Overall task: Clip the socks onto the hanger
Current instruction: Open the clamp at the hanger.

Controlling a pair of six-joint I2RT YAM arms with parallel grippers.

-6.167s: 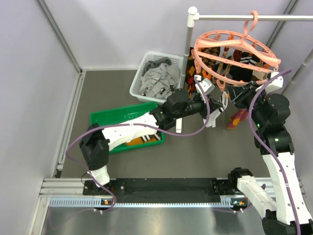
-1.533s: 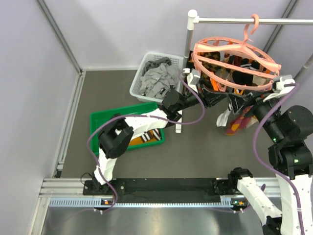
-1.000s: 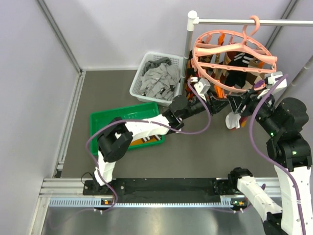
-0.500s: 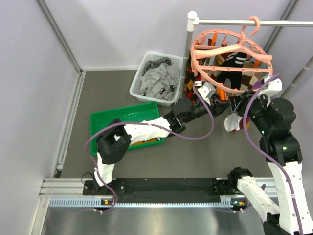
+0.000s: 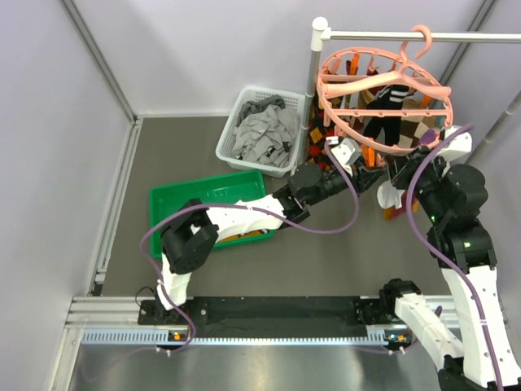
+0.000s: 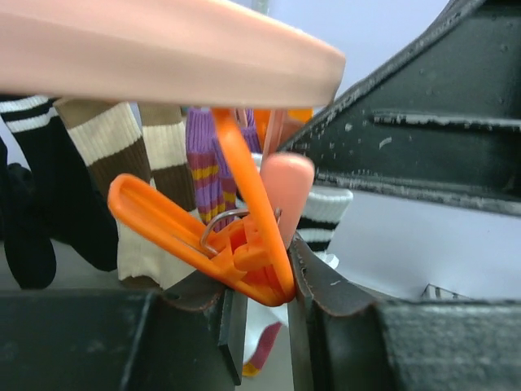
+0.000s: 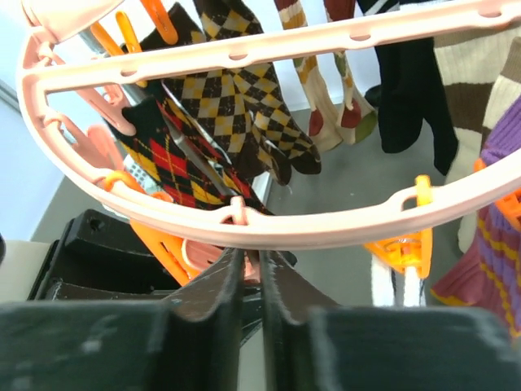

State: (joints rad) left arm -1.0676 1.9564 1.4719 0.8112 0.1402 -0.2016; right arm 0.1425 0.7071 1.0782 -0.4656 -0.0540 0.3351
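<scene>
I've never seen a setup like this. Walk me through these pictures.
This is a robot with two arms bolted at the table's near edge. One picture looks down from above; the other two come from wrist cameras. On the table sit a green tray and a white basket of grey clothes. A pink ring hanger hangs from a white rail, other socks already clipped on. The left tool is closed on an orange clip under the rim. The right tool has its fingers nearly together just beneath the rim; what they pinch is unclear. A white sock dangles beside it.
</scene>
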